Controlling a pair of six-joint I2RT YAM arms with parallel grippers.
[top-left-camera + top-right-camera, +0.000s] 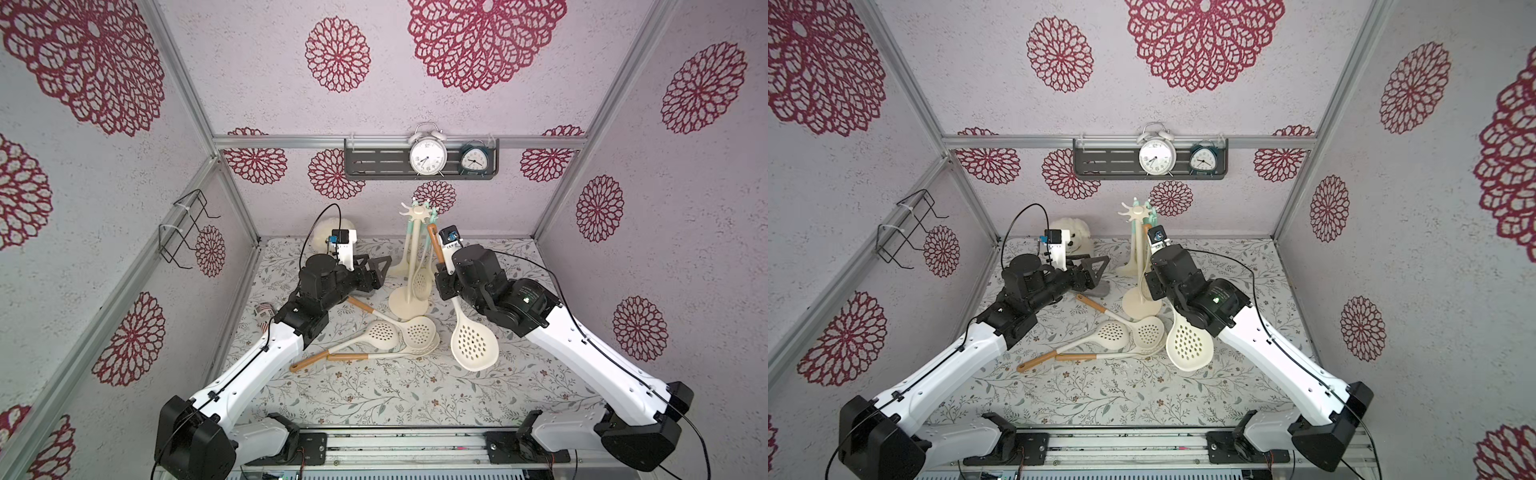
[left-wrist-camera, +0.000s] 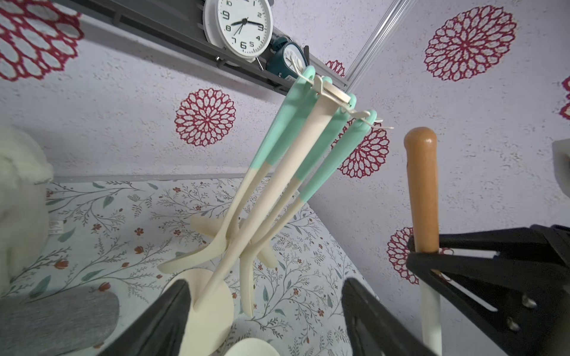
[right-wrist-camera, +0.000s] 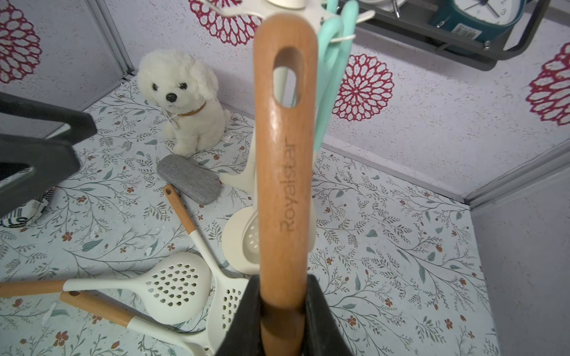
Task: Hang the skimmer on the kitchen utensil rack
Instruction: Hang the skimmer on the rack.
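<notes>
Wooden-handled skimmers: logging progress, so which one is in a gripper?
The skimmer clamped by the right gripper, handle up; the other three lie flat, ungripped.

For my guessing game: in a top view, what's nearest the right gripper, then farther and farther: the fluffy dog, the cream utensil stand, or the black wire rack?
From the right gripper:
1. kitchen utensil rack, right beside it.
2. plush dog, back left.
3. black wire rack, on the left wall.
</notes>
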